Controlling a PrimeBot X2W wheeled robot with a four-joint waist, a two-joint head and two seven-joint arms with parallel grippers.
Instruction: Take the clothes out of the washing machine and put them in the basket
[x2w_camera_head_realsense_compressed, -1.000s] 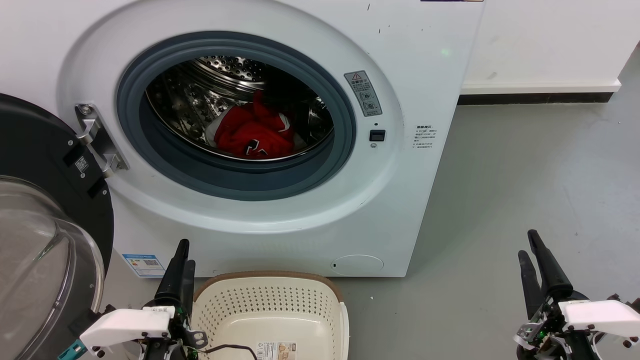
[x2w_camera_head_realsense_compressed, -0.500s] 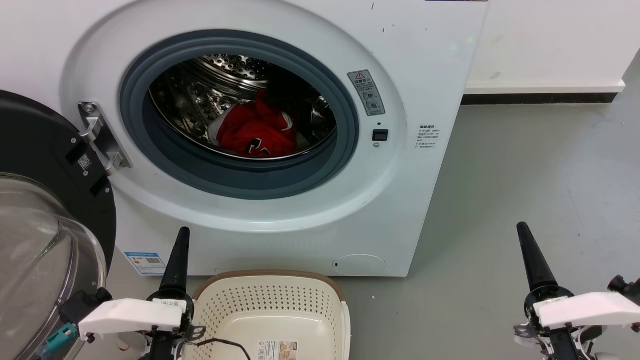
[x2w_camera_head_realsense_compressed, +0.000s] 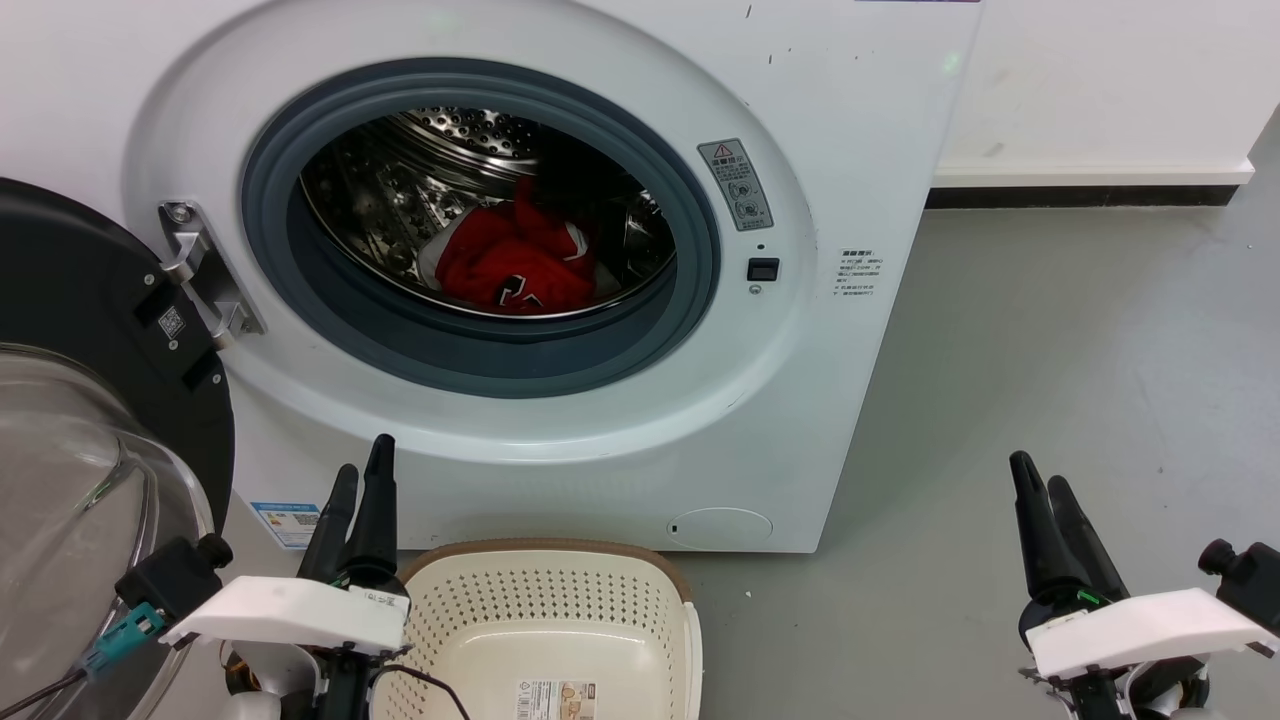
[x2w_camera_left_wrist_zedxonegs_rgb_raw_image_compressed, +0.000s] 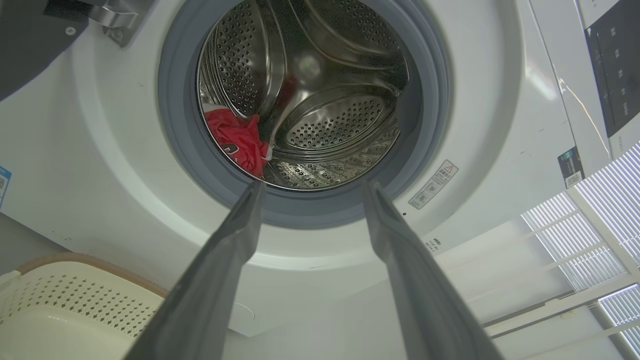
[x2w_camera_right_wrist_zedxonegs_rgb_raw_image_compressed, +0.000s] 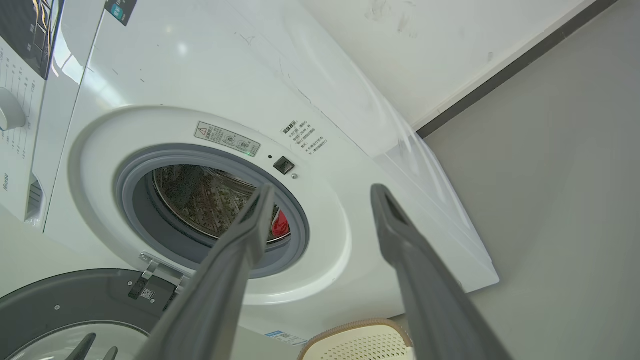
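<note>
The washer (x2w_camera_head_realsense_compressed: 620, 440) stands with its door (x2w_camera_head_realsense_compressed: 70, 280) swung wide to the left, the glass bowl facing outward. The clothes (x2w_camera_head_realsense_compressed: 515, 265), a red heap with white trim, lie at the bottom of the steel drum (x2w_camera_head_realsense_compressed: 450, 130), behind the grey ring (x2w_camera_head_realsense_compressed: 500, 365). The basket (x2w_camera_head_realsense_compressed: 545, 552) sits on the floor (x2w_camera_head_realsense_compressed: 1050, 350) just in front of the washer, below the opening. A label (x2w_camera_head_realsense_compressed: 553, 700) lies on the basket's bottom.

The left hand (x2w_camera_head_realsense_compressed: 365, 455) hangs low, just beside the basket's left rim, with its fingers pointing up at the washer's front. In the left wrist view its fingers stand spread with a clear gap and hold nothing, and their tips frame the lower edge of the opening.

The right hand (x2w_camera_head_realsense_compressed: 1039, 470) hangs over bare floor to the right of the washer, well apart from it and from the basket. In the right wrist view its fingers are also spread wide and empty, aimed toward the washer's opening.
</note>
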